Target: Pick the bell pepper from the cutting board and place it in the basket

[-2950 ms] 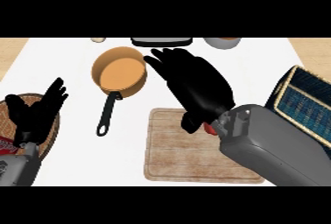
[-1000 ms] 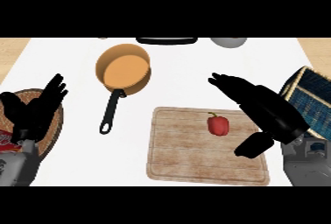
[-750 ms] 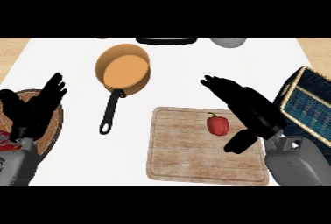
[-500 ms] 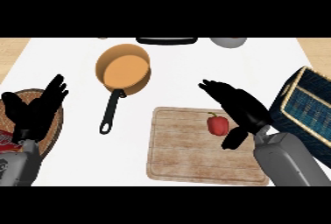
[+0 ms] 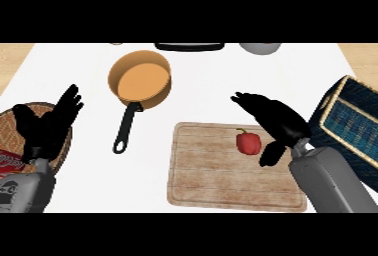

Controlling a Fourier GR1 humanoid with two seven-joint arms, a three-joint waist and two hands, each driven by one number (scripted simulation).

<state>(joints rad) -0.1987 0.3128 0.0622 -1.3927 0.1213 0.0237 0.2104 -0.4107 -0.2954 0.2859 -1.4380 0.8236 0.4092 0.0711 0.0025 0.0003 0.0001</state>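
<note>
Head view: right hand (image 5: 275, 120), fingers spread wide, hovers just right of the red bell pepper (image 5: 248, 143) on the cutting board (image 5: 221, 180); left hand (image 5: 46, 126) rests open at left.

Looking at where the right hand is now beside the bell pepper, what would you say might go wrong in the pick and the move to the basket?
1. The right hand is open beside the bell pepper, not around it; closing from the side may roll it across the cutting board.
2. The basket sits tilted close behind that hand, so the wrist might clip its rim during the lift.
</note>
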